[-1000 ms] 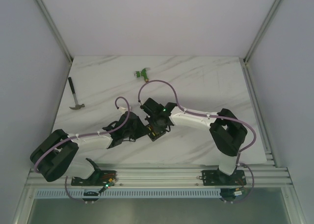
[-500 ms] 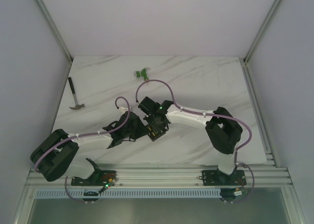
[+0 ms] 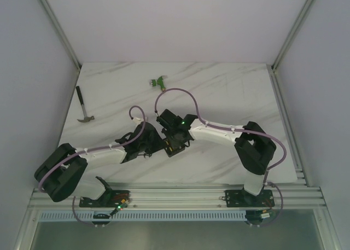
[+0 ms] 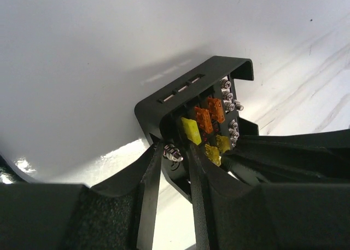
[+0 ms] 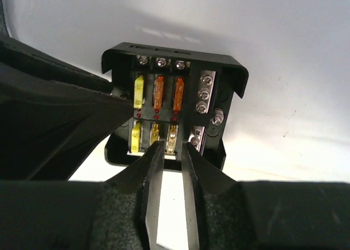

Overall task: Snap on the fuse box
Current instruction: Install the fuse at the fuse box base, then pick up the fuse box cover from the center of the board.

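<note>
Fingers (image 5: 152, 173) of the right gripper (image 5: 168, 147) stand a narrow gap apart, their tips at the near edge of the fuse box (image 5: 164, 48), with nothing seen between them. The left gripper (image 4: 174, 154) is slightly open at a corner of the same box, with a silver screw showing between its fingers. The black, square box rests on the marble table (image 3: 229, 91), near the middle, between the two wrists. Inside it are six fuses in two rows of three: three yellow fuses (image 5: 136, 135) in the near row, then one yellow and two orange fuses (image 5: 158, 92) in the far row. Silver screws (image 5: 203, 94) line its far and right sides. Farther back lie one hammer (image 3: 85, 110) at the left and one green connector (image 3: 159, 82).
</note>
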Available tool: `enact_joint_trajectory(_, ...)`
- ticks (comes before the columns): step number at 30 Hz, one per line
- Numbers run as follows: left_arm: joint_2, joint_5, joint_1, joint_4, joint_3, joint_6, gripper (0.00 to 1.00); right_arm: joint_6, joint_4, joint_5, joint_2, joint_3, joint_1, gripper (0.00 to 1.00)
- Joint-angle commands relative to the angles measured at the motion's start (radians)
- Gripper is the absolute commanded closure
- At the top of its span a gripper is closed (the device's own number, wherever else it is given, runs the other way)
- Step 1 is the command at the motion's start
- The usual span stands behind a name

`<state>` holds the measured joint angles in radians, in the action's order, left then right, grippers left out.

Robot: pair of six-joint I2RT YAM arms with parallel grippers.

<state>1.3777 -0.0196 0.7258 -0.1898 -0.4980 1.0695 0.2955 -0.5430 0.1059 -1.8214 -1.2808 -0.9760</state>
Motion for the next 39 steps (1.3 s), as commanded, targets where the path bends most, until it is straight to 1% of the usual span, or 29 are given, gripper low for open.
enact_joint_trajectory(1,-0.002,-0.003,-0.008,0.047,-0.055,-0.021,0.63,0.03,-0.015,0.031,0.095,-0.035,0.002,0.69)
enact_joint_trajectory(3,-0.013,-0.002,-0.011,0.067,-0.067,-0.027,0.63,0.039,-0.015,0.03,0.138,-0.037,0.015,0.63)
enact_joint_trajectory(6,-0.035,-0.003,-0.015,0.109,-0.089,-0.037,0.59,0.05,-0.028,0.026,0.203,-0.024,0.046,0.57)
enact_joint_trajectory(10,-0.079,-0.025,-0.023,0.194,-0.108,-0.05,0.55,0.057,-0.065,0.052,0.29,0.035,0.149,0.47)
enact_joint_trajectory(13,-0.096,-0.04,-0.041,0.235,-0.101,-0.055,0.55,0.068,-0.071,0.09,0.366,0.102,0.28,0.36)
enact_joint_trajectory(14,-0.096,-0.038,-0.046,0.24,-0.1,-0.057,0.55,0.07,-0.069,0.113,0.385,0.124,0.324,0.29)
enact_joint_trajectory(16,-0.08,-0.023,-0.054,0.244,-0.101,-0.065,0.55,0.075,-0.06,0.151,0.417,0.17,0.41,0.19)
enact_joint_trajectory(20,-0.017,0.005,-0.059,0.244,-0.125,-0.082,0.57,0.068,0.002,0.15,0.441,0.226,0.622,0.08)
enact_joint_trajectory(23,0.017,0.018,-0.066,0.244,-0.138,-0.096,0.58,0.073,0.064,0.124,0.44,0.247,0.776,0.01)
enact_joint_trajectory(25,0.026,0.017,-0.074,0.244,-0.147,-0.11,0.59,0.084,0.11,0.094,0.43,0.255,0.874,0.0)
enact_joint_trajectory(29,0.111,0.035,-0.097,0.244,-0.186,-0.15,0.62,0.117,0.189,0.006,0.36,0.258,1.057,0.0)
enact_joint_trajectory(32,0.158,0.051,-0.115,0.245,-0.223,-0.182,0.64,0.129,0.245,-0.041,0.297,0.255,1.158,0.0)
enact_joint_trajectory(35,0.191,0.053,-0.129,0.244,-0.256,-0.215,0.65,0.104,0.278,-0.11,0.216,0.241,1.215,0.0)
enact_joint_trajectory(39,0.234,0.07,-0.142,0.244,-0.307,-0.268,0.65,0.038,0.29,-0.163,0.138,0.217,1.234,0.0)
